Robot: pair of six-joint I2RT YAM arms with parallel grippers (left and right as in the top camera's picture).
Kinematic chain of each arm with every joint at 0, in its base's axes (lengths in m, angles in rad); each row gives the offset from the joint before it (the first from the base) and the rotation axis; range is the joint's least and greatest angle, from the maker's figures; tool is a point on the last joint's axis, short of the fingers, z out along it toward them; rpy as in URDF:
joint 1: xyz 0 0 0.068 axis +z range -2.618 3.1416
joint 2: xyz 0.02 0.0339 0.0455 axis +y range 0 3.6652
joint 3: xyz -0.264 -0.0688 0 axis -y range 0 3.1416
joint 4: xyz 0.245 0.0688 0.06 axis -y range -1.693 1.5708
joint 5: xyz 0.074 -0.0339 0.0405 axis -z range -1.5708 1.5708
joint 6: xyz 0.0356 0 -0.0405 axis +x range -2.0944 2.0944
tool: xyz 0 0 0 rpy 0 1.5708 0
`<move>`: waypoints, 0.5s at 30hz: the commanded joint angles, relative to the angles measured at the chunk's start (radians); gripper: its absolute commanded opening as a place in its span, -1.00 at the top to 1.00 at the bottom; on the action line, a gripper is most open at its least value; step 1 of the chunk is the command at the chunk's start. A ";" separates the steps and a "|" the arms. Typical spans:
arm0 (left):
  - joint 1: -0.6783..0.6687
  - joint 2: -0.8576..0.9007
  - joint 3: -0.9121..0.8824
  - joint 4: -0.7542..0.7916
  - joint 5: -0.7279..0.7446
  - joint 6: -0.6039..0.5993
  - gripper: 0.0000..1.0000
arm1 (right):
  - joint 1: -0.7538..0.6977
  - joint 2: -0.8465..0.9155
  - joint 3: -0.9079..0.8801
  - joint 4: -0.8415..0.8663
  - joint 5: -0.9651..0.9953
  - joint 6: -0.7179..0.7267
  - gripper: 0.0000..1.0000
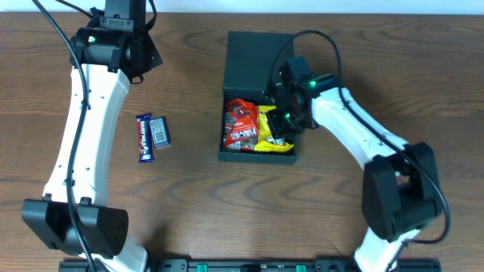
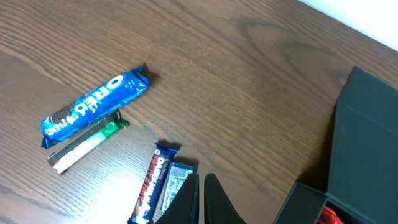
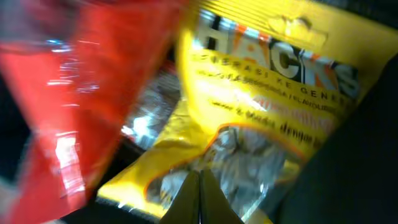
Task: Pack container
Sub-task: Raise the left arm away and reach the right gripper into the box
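The container (image 1: pixel 257 157) sits mid-table with its lid open and the closed right gripper (image 1: pixel 280 125) low inside it over the yellow packet (image 1: pixel 266 140), while the chocolate bars (image 1: pixel 151 137) lie lengthwise well to its left, nearer the closed left gripper (image 2: pixel 202 182).

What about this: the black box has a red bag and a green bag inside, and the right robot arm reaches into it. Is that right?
Not quite: no bag there is green. The overhead view shows the container holding a red bag and a yellow bag, with the right gripper reaching into it.
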 commanded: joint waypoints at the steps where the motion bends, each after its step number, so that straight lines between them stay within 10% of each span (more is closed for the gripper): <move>1: 0.005 -0.020 0.012 -0.003 0.001 0.024 0.88 | 0.005 0.011 -0.003 -0.003 0.053 0.041 0.96; 15: 0.005 -0.018 0.012 0.017 0.001 0.024 0.86 | 0.024 0.071 -0.003 -0.006 0.173 0.025 0.97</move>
